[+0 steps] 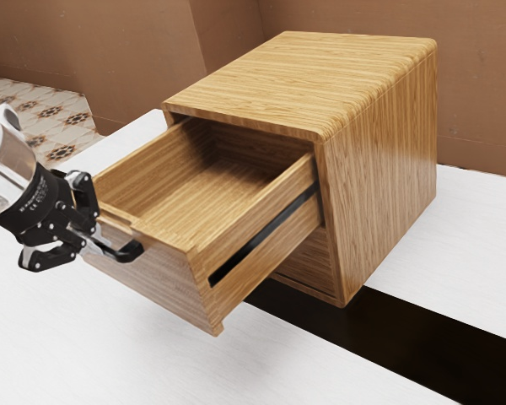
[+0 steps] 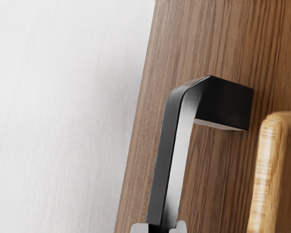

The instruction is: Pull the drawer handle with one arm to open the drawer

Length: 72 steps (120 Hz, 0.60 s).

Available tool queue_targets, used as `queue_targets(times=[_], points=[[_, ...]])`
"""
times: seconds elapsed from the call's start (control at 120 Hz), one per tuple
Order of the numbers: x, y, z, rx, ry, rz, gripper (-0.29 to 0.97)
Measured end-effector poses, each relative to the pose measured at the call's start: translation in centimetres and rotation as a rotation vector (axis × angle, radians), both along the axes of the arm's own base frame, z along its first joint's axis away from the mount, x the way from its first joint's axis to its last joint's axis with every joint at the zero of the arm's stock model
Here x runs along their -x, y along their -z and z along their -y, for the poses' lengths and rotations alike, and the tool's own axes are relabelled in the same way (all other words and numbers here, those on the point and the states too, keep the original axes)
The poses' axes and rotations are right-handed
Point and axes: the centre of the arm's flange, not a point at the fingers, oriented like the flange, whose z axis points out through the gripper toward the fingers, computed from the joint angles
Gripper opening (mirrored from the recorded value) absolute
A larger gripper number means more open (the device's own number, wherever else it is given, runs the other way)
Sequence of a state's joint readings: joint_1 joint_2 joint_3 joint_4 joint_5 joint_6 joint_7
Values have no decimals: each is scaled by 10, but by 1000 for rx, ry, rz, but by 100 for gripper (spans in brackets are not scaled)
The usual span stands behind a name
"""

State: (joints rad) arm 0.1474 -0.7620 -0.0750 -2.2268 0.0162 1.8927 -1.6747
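A light wooden cabinet (image 1: 379,126) stands on the white table. Its drawer (image 1: 204,192) is pulled far out toward the exterior view's left, and its inside shows bare. A black bar handle (image 1: 123,251) is fixed on the drawer's front panel. My black gripper (image 1: 93,240) is at the drawer's front, shut on that handle. In the wrist view the handle (image 2: 177,145) runs along the brown drawer front (image 2: 233,48), with a pale fingertip (image 2: 138,227) on either side of the bar.
The white table (image 1: 110,354) stretches in front of the drawer and to the cabinet's right. A black strip (image 1: 388,337) crosses it under the cabinet. Brown walls (image 1: 110,51) stand behind, with patterned floor tiles (image 1: 42,110) at the upper left.
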Motion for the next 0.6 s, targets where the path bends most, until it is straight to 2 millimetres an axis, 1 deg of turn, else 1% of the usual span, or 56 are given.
queue_targets(times=[0.15,0.317,0.508,0.6], points=[[9,-1,-2,0,-10,6,-11],[12,2,-1,4,-11,-2,-11],[12,3,3,0,-6,-8,-11],[18,-2,11,-9,4,7,-10]])
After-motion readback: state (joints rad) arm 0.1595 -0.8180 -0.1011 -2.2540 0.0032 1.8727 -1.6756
